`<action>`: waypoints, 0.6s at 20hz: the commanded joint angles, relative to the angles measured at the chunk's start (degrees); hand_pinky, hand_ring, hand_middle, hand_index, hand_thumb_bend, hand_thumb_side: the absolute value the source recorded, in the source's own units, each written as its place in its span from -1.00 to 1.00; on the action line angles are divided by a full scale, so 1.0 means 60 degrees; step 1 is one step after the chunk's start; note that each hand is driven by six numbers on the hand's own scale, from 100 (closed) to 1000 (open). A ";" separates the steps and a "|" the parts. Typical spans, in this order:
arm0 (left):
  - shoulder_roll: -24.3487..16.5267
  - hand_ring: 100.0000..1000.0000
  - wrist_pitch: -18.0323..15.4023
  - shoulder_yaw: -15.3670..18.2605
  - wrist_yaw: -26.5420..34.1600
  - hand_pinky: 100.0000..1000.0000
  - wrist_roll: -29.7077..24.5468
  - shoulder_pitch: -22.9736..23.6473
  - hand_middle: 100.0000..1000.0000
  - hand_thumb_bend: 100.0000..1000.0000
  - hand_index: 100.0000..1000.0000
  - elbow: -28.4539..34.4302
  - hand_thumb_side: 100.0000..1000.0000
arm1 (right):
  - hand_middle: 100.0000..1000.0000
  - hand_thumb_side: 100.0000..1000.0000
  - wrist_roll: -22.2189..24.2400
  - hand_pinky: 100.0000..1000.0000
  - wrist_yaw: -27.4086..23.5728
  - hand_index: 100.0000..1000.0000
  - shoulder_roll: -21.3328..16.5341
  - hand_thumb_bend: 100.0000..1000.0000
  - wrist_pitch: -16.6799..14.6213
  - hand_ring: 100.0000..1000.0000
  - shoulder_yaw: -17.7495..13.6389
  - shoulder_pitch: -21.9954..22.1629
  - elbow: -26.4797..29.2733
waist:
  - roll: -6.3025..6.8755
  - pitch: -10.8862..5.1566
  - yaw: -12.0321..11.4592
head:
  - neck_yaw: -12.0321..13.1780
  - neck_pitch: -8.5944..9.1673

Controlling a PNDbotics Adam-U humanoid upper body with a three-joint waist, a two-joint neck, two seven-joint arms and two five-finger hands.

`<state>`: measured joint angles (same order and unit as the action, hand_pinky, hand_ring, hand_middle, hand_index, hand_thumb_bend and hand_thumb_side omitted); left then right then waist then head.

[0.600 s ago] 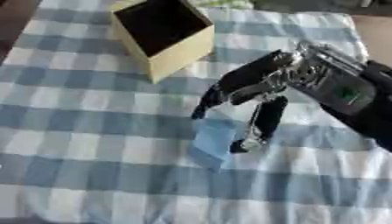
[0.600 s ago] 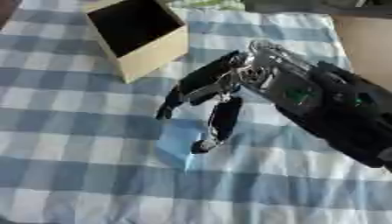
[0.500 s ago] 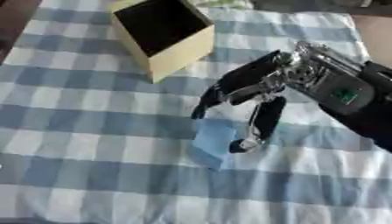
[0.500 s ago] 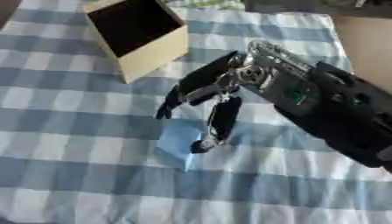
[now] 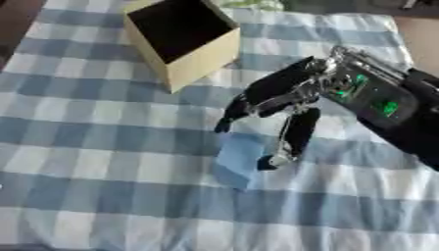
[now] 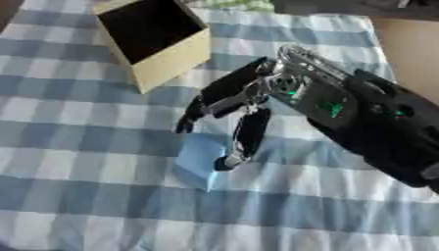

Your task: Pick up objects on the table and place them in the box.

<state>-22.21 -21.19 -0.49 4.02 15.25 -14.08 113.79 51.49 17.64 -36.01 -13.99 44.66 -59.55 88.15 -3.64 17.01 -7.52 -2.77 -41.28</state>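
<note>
Nothing has shifted since the earlier frame | right hand (image 5: 291,98) hangs over blue block (image 5: 237,158), fingers (image 5: 296,135) spread wide, thumb tip beside it | box (image 5: 182,41) near table's (image 5: 77,147) far edge

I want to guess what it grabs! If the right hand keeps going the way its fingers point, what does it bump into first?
Probably the blue block. The right hand points down and left, fingers spread above the block, thumb beside it. Depth is unclear.
</note>
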 commanded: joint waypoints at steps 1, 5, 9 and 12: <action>-0.0089 0.17 -0.0005 0.0051 0.0026 0.08 0.0001 -0.0068 0.38 -0.50 0.52 0.0133 0.44 | 0.71 -0.32 0.0080 0.80 0.0141 1.00 -0.0067 -0.52 -0.0231 0.89 -0.0052 -0.0220 -0.0092 | 0.0041 -0.0172 -0.0015 | -0.0048 0.0068; -0.0088 0.17 -0.0010 0.0062 0.0021 0.08 0.0022 -0.0071 0.38 -0.50 0.52 0.0133 0.44 | 0.72 -0.34 0.0080 0.80 0.0270 1.00 -0.0222 -0.53 -0.0509 0.89 0.0051 -0.0029 -0.0072 | 0.0023 -0.0128 -0.0044 | -0.0059 0.0071; -0.0068 0.17 0.0005 0.0039 0.0022 0.08 0.0009 -0.0086 0.38 -0.50 0.52 0.0133 0.45 | 0.73 -0.34 0.0080 0.80 0.0434 1.00 -0.0298 -0.51 -0.0659 0.89 0.0105 0.0098 -0.0003 | 0.0013 -0.0074 -0.0069 | -0.0065 0.0076; -0.0048 0.17 0.0008 0.0030 0.0027 0.07 0.0000 -0.0086 0.38 -0.51 0.52 0.0133 0.46 | 0.72 -0.32 0.0080 0.79 0.0511 1.00 -0.0230 -0.51 -0.0677 0.88 0.0141 0.0130 -0.0082 | 0.0018 -0.0037 -0.0096 | -0.0077 0.0072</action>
<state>-22.16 -21.18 -0.48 4.02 15.25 -14.10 113.79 50.26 20.21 -36.20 -16.05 45.95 -57.94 87.29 -3.84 17.73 -8.04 -3.15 -41.24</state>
